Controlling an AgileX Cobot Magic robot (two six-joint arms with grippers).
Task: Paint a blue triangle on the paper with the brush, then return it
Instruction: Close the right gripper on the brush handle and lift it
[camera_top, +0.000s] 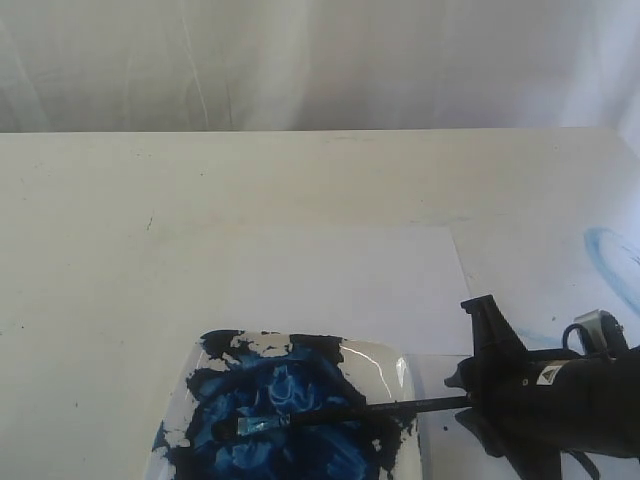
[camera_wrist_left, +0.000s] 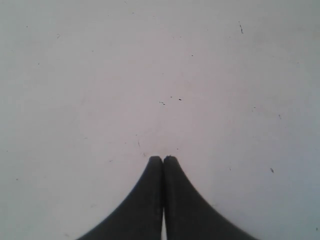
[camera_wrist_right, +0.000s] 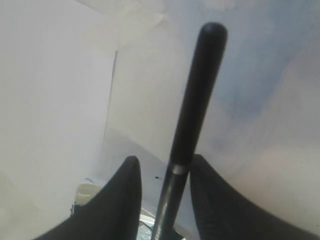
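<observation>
The paper (camera_top: 340, 280) shows no blue triangle, so I judge the task at its first step: taking up the brush (camera_top: 330, 413). The brush lies across the tray (camera_top: 405, 375), its blue-stained bristles resting in the dark paint (camera_top: 270, 400) and its thin black handle reaching out over the rim to the right. The right pincer (camera_wrist_right: 165, 159) stands apart around the handle's end, with a gap showing on at least one side, so nothing is gripped. The next move calls for closing squarely on the handle, then lifting without dragging paint over the rim. The left pincer (camera_wrist_left: 163, 159) is together, above bare table (camera_top: 150, 200).
</observation>
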